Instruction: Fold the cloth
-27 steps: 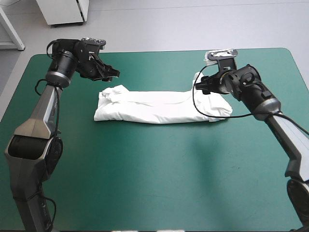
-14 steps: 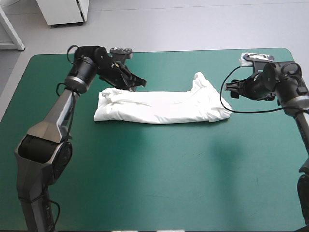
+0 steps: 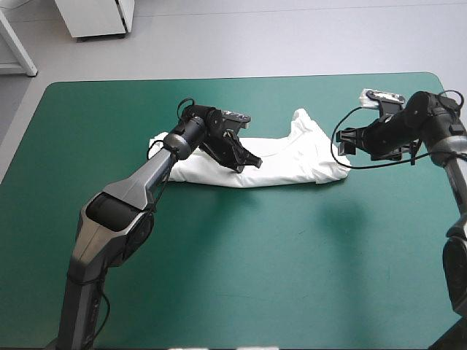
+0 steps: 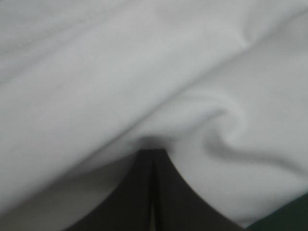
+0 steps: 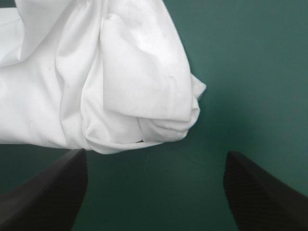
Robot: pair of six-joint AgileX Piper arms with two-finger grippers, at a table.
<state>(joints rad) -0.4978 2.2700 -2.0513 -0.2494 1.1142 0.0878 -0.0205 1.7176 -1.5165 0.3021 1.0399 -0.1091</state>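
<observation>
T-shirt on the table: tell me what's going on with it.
The T-shirt lies on the table as a long folded strip. The left gripper is shut, its tip pressed into the strip near its middle; whether it pinches any fabric is unclear. The right gripper is open beside the strip's right end, holding nothing.

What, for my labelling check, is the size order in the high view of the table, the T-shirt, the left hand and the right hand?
1. table
2. T-shirt
3. left hand and right hand: both small and look much alike, so I leave them unranked.
</observation>
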